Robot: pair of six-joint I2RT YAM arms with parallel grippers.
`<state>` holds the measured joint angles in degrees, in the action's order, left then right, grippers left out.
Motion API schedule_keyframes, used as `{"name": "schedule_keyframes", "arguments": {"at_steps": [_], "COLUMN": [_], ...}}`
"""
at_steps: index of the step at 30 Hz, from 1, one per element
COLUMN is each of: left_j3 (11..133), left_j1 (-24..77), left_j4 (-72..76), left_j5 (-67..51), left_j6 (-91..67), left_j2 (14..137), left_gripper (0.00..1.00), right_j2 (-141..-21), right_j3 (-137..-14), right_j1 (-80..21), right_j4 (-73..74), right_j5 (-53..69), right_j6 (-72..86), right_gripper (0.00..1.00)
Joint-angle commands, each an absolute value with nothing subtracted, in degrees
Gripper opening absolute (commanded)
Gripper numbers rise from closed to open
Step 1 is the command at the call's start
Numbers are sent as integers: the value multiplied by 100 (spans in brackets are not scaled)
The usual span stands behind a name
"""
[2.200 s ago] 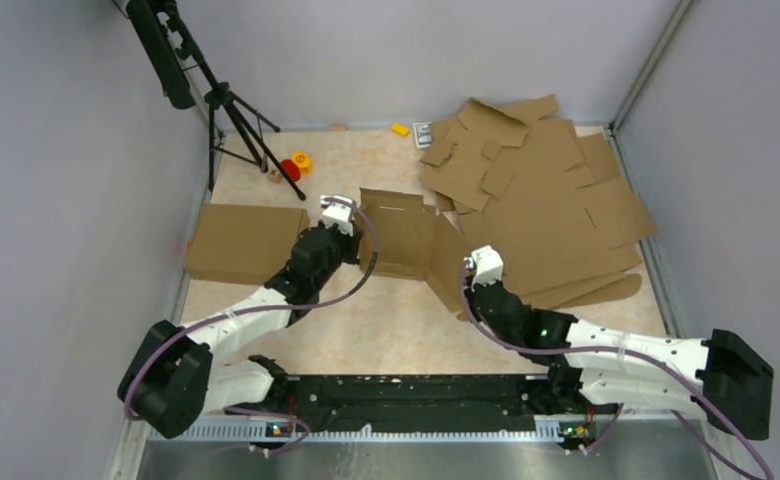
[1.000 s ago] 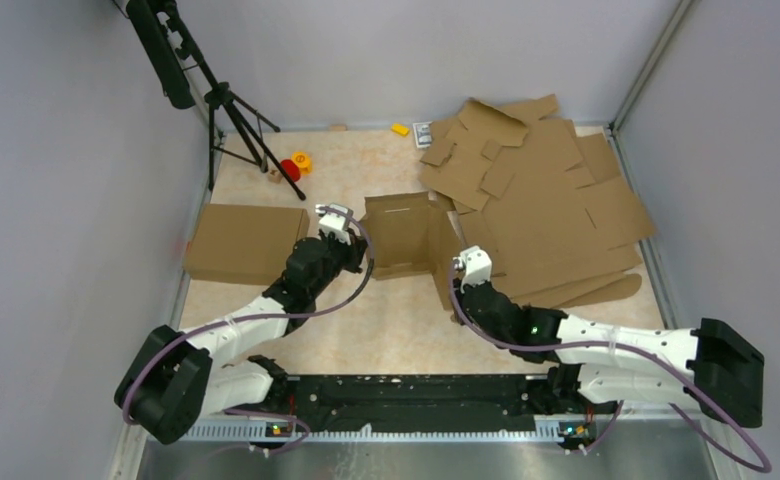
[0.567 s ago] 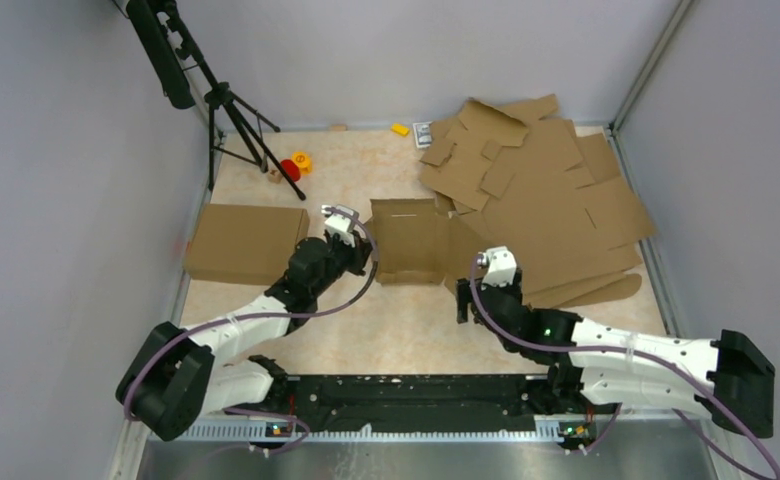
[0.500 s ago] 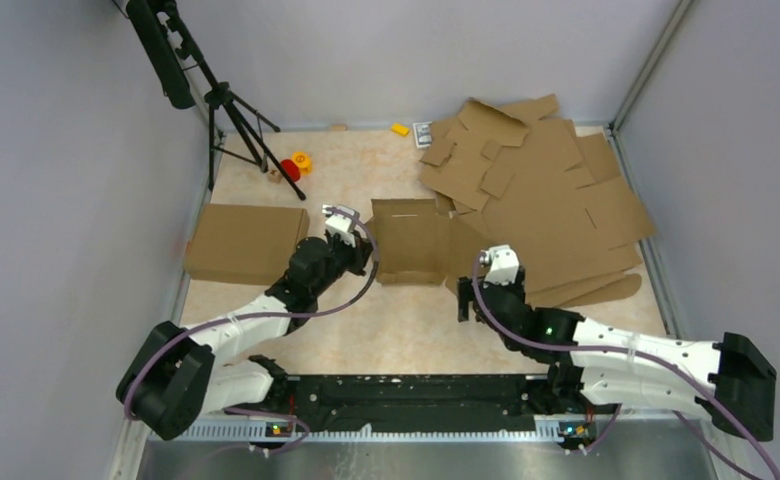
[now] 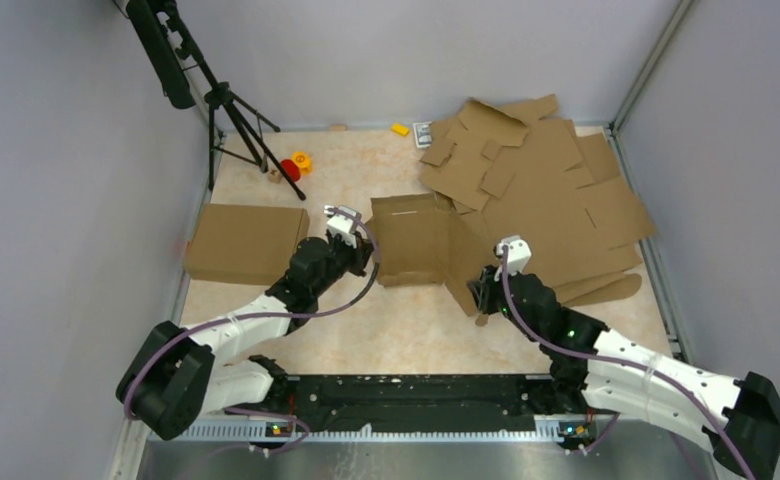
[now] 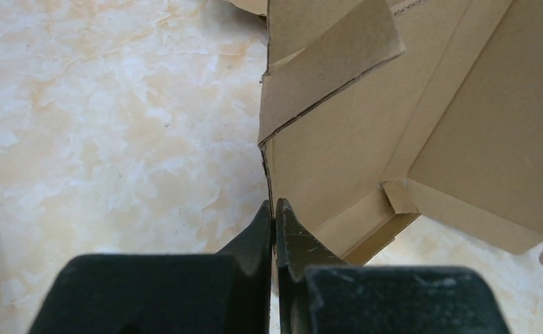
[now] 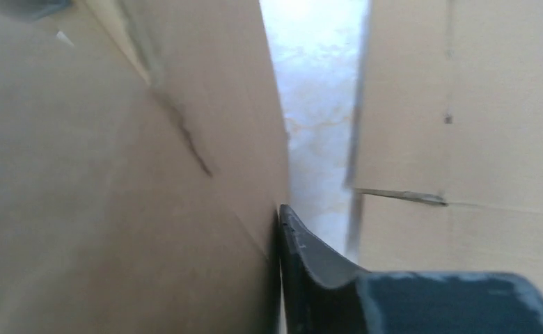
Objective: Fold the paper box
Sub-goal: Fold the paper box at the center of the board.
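We are looking down on a pale marbled worktop (image 5: pixel 386 325) where the paper box (image 5: pixel 411 240), a brown cardboard blank partly raised into shape, is sitting at the centre between the two arms. The left claw (image 5: pixel 358 254) is reaching in at the box's left side; in the left wrist view its fingers (image 6: pixel 262 223) are pressed together and pinching the upright edge of a side wall, with a small flap leaning out above them. The right claw (image 5: pixel 483 290) is working at the lower right flap of the box, which is lying out toward it. In the right wrist view one dark finger (image 7: pixel 300 247) is lying flat against a cardboard panel, the other is hidden, so we cannot tell whether this claw is gripping. A pile of flat cardboard blanks (image 5: pixel 546 200) is lying behind and to the right, touching the box. A closed brown box (image 5: pixel 246 243) is resting near the left edge
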<state>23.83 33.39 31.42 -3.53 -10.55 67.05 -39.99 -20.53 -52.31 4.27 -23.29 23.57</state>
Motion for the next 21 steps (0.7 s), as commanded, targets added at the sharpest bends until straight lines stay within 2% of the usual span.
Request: {"name": "schedule_keyframes", "arguments": {"at_steps": [1,3,6,12,21], "left_j3": [2540,2532,2515,2404,2565], "left_j1": [3383,3409,3427,3456,3683], "left_j4": [3155,3149,3127,3277,3331], "left_j5": [-325,-217,-58,170,59], "left_j6": [-1032,-1056,-1118,-1233,-1239], "left_j2": [6674,6658,6629,6592,6915], "left_gripper": [0,0,0,0,0], "right_j2": [-4041,-4105,-4162,-4345,-5065], "right_j3": [-2039,-2038,-1975,-1897,-2091], "right_j1": [-5187,-5191,-5191,-5204,-5212], "right_j4": [-316,-427,-668,-1130,-1642], "right_j5": [-1467,-1152,-662,-34,-411], "right_j6": [1933,1852,1756,1654,1907], "right_gripper": [15,5,0,0,0]}}
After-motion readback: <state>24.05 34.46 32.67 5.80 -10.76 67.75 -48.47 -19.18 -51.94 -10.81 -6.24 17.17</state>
